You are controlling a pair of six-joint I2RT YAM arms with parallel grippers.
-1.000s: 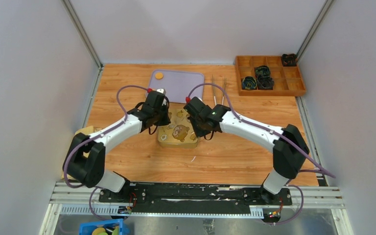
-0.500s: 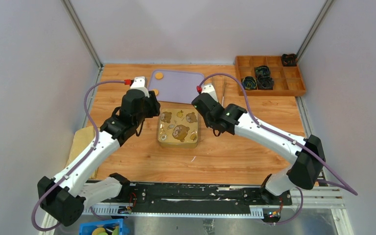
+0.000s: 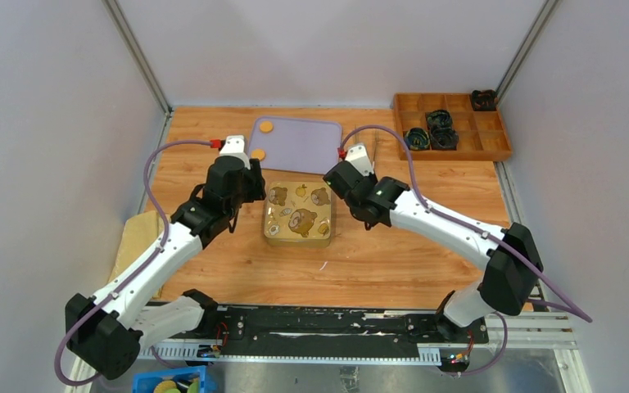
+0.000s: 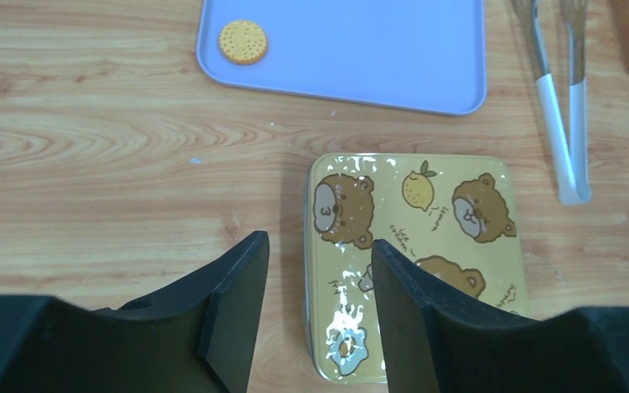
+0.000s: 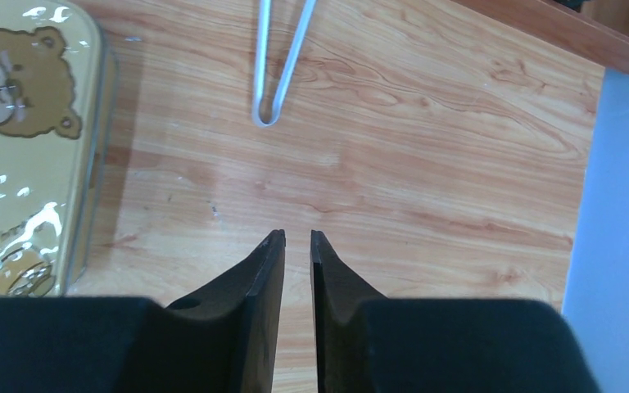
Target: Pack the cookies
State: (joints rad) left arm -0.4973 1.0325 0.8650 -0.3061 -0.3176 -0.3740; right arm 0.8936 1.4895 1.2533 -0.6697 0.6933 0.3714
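Surface: light wooden table (image 3: 377,262)
Far side: lilac rectangular tray (image 3: 303,147); white-handled metal tongs (image 4: 552,131); brown wooden compartment box (image 3: 459,154)
Centre: yellow bear-printed tin (image 3: 299,214)

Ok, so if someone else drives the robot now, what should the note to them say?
Left pincer: open, empty, by the bear tin's left side.
Right pincer: barely open, empty, right of the tin.
Two cookies lie on the purple tray.
Done: tin is shut; contents hidden.
Left: pack both tray cookies.
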